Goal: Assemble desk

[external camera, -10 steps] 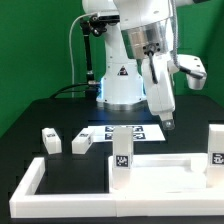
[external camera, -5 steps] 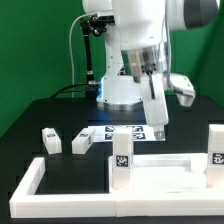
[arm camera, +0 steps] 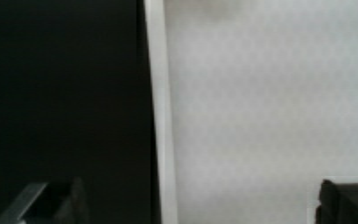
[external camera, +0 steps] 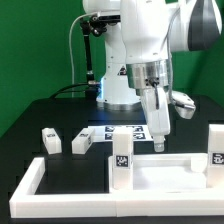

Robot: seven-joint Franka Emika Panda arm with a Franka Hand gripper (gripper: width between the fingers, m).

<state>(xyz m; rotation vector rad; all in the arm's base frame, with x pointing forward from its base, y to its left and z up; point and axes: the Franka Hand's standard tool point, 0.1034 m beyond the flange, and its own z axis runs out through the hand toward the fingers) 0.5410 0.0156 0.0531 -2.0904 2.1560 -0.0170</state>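
Risk: end effector (external camera: 158, 142), spread wide and empty above an edge of the tabletop panel (external camera: 165, 175), could shove it if lowered misaligned.

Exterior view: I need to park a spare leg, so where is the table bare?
Bare black table lies behind the two loose legs, toward the exterior view's left, and between the border rail and the tabletop panel. Crowded: around the marker board and the panel's far edge, where the open jaws hang.

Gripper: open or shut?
Open. In the wrist view the gripper has its fingertips spread wide apart, with nothing clamped between them.
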